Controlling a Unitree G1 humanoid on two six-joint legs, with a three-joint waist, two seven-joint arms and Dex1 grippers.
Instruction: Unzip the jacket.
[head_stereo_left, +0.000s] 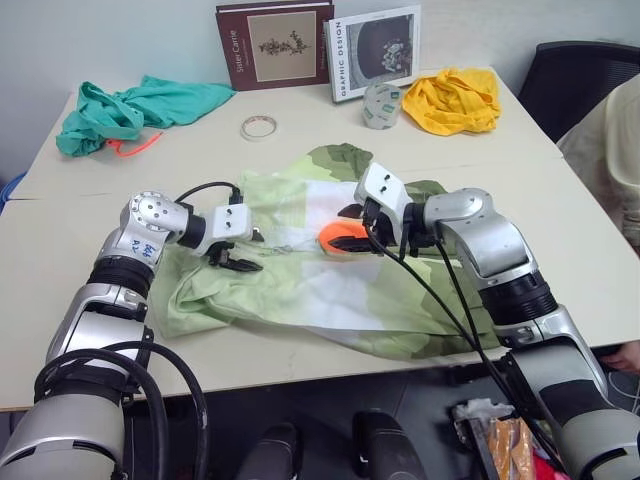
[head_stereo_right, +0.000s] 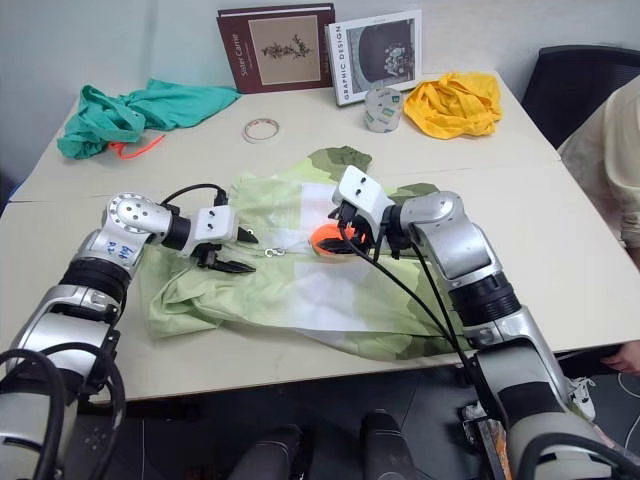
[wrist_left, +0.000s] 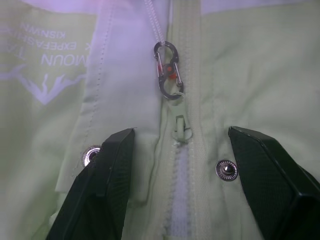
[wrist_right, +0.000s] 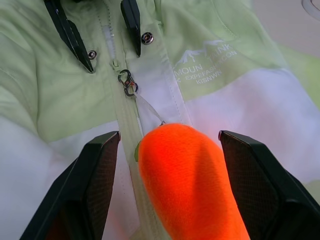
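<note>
Clearly the pale green, white and olive fabric jacket lies zipped on the desk. Both the left pincer and the right pincer gape wide, holding nothing; unzipping remains.

At the far edge of my table two books lean upright against the wall, with a grey tape roll before them and a clear ring of tape nearby. I see a teal-green cloth far left, a yellow cloth far right, and a black chair beyond.
</note>
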